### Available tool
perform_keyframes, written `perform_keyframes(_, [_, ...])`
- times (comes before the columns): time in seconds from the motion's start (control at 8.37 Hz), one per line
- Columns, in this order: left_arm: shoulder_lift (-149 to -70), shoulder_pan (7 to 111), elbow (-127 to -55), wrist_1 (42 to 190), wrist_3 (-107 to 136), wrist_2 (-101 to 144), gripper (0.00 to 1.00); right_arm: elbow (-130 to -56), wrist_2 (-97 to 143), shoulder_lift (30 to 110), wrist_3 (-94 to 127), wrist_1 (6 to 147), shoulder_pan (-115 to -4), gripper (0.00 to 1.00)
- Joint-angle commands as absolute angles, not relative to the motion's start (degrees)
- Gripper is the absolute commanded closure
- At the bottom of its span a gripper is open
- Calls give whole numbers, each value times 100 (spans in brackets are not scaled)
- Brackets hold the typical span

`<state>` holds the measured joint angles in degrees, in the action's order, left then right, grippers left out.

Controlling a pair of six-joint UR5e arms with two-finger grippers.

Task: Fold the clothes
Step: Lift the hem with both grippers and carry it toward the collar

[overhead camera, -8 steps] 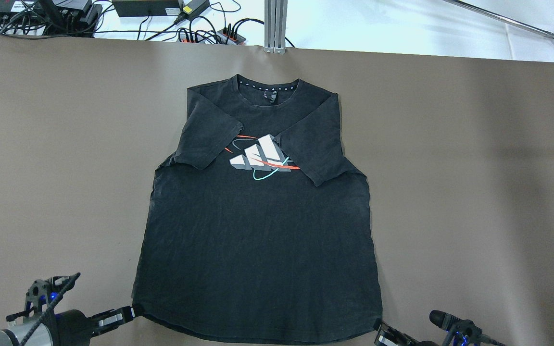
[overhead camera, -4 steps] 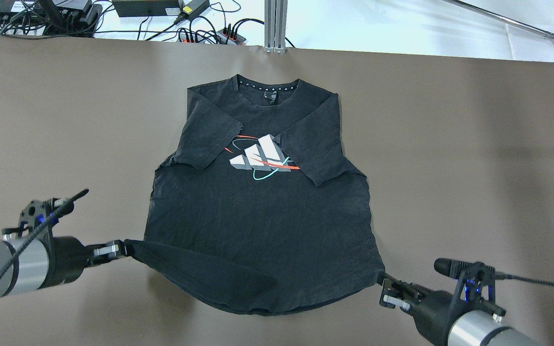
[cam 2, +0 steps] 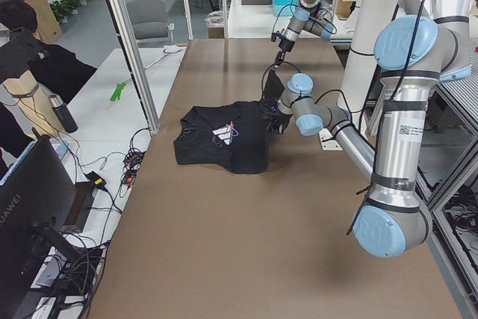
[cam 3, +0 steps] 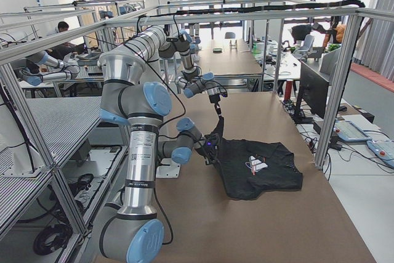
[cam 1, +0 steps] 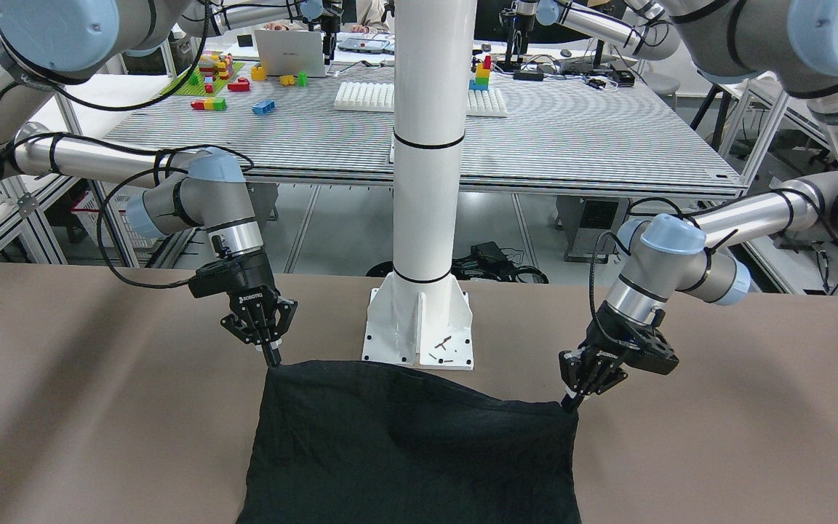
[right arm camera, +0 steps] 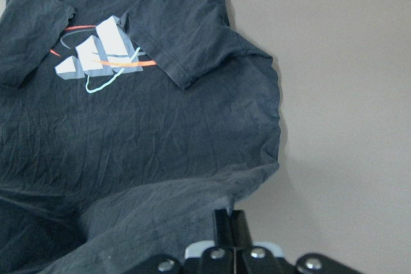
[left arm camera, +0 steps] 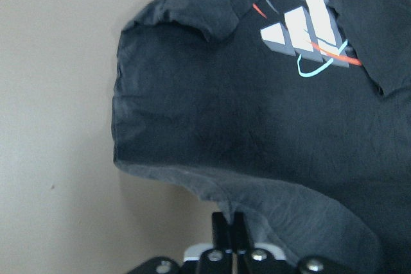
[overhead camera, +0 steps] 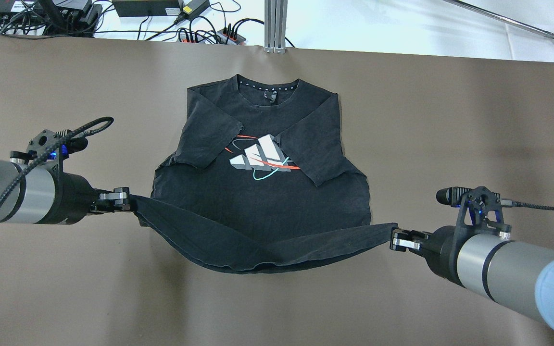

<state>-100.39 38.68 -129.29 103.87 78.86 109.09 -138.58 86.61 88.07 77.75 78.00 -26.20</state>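
Both bottom corners have travelled farther up the table (overhead camera: 65,96) than half a second ago. The left gripper (overhead camera: 129,201) is pinched tight on one corner of the black shirt (overhead camera: 258,206), and the right gripper (overhead camera: 393,239) on the other. Between them the hem (overhead camera: 238,252) is raised off the table and sags in the middle. Beyond it the shirt lies flat at mid-table — logo (overhead camera: 260,156) facing up, both sleeves (overhead camera: 207,137) folded in across the chest, collar (overhead camera: 268,89) farthest away.
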Motion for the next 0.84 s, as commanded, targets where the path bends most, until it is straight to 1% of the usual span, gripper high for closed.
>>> perform_keyframes(0.0, [-9864,4044,-13278,10098,7629,12634,100,-13913,10641,8823,7690,8121,-2585,100])
perform_keyframes(0.12, [-9722,3782,-13506,10133,7629,13117,100,-14096,11157,9059,7690,8112,-2123,100])
perform_keyframes(0.24, [-9486,3231,-13848,10134,7629,13131,100,-14393,11171,9296,7699,8121,-1596,100])
perform_keyframes(0.36, [-9301,2912,-14113,10134,7629,13122,100,-14814,11180,9690,7691,8130,-1208,100])
perform_keyframes(0.48, [-9212,2779,-14237,10134,7629,13131,100,-14975,11171,9816,7699,8139,-934,100])
perform_keyframes(0.72, [-9185,2733,-14291,10134,7629,13131,100,-15003,11162,9817,7699,8147,-800,100])
